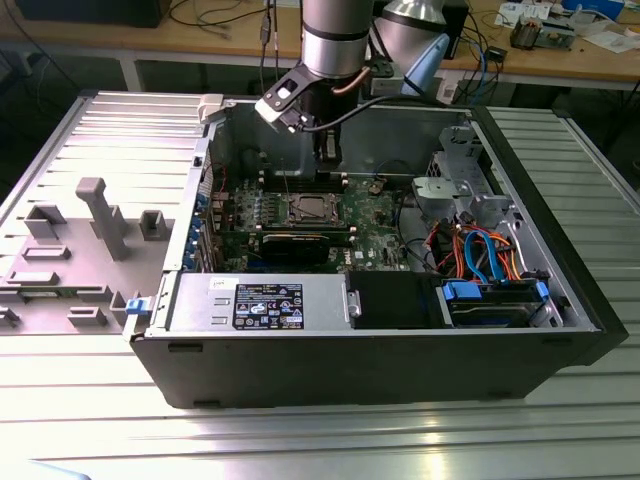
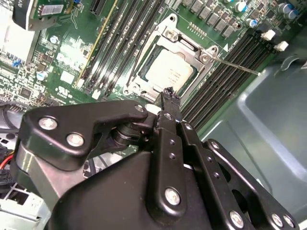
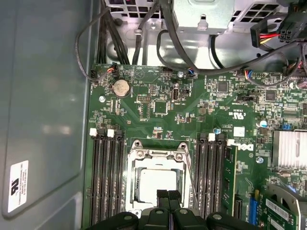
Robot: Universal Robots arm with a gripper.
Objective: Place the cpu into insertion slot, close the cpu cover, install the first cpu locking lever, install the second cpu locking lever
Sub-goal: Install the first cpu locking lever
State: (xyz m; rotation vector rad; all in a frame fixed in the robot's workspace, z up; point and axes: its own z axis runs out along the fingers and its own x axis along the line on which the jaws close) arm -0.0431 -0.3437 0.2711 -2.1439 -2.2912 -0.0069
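Hovering over cpu (image 2: 169, 72) | pincer (image 2: 168, 92) shut tight, holding nothing | cpu sits in insertion slot (image 2: 135, 86), cpu cover (image 2: 186, 45) down | step: thin lever (image 2: 237, 66) sticks out loose, likely needs a gentle push.

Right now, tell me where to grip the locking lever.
Take the lever near its free end, from above, straddling the rod: it is a thin straight wire jutting from the cover corner over the memory slots, seemingly clear there.

An electronics workshop: wooden workbenches (image 1: 570, 62) strewn with cables (image 1: 214, 16) stand behind an opened computer case (image 1: 350, 358) on a ribbed metal table (image 1: 300, 440).
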